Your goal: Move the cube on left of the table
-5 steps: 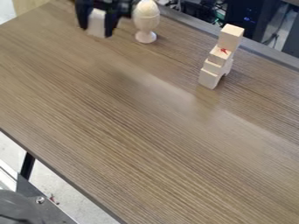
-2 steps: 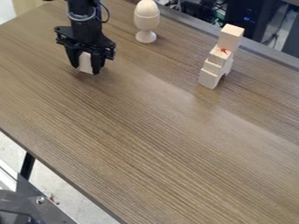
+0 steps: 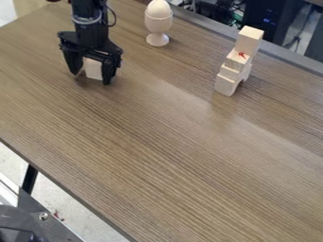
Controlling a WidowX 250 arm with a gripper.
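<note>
Inside my parted black pincer (image 3: 91, 79) — a pale cube (image 3: 93, 69), probably light, stiff wood — best pinched across opposite sides.

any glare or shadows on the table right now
camera view: a soft pale sheen runs across the wooden table from near its middle toward the right side; faint dark shadow on the wood around the gripper and the cube; small soft shadows by the foot of the egg cup and the stacked blocks
</note>
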